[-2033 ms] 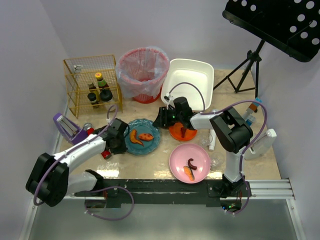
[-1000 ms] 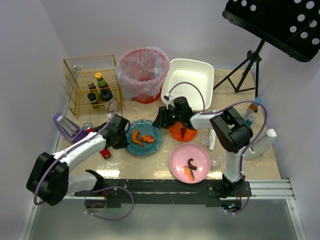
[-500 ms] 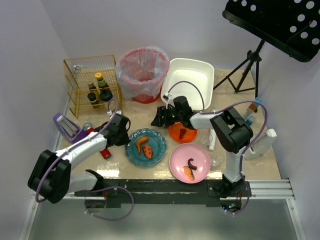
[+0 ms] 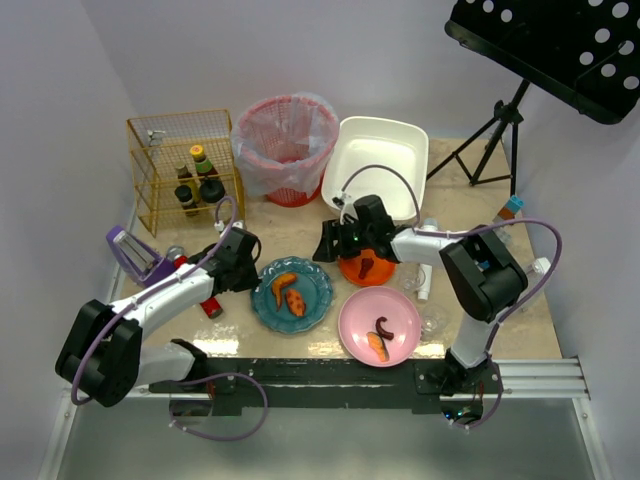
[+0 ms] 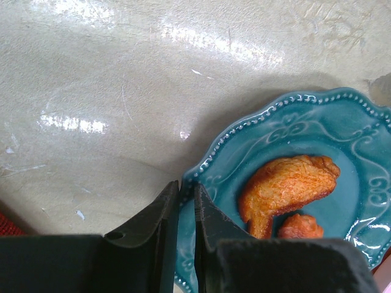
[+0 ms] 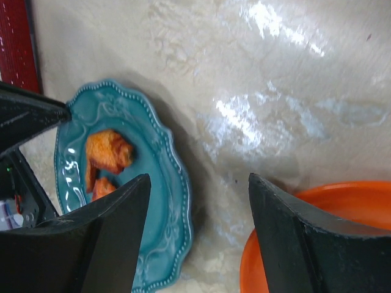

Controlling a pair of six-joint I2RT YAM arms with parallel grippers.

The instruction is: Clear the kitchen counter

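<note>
On the beige kitchen counter (image 4: 285, 225) lies a teal plate (image 4: 310, 300) holding two orange fried pieces (image 4: 290, 296). My left gripper (image 4: 254, 276) is shut on that plate's left rim; in the left wrist view the gripper (image 5: 186, 188) pinches the beaded edge of the teal plate (image 5: 342, 152), beside a fried piece (image 5: 287, 186). My right gripper (image 4: 327, 244) hangs open above bare counter (image 6: 275, 91), between the teal plate (image 6: 165, 165) and an orange plate (image 6: 324, 226). The right gripper (image 6: 198, 180) holds nothing. The orange plate (image 4: 352, 268) carries a dark scrap.
A pink plate (image 4: 395, 310) with food scraps sits near the front rail. At the back stand a yellow wire basket (image 4: 150, 160) with bottles, a red lined bin (image 4: 286, 148) and a white tub (image 4: 378, 160). A purple object (image 4: 135, 255) lies left; a tripod (image 4: 490, 150) stands right.
The left gripper has dragged the teal plate toward the front and slightly right. The right gripper has opened wider, and the right arm's elbow has swung to the right.
</note>
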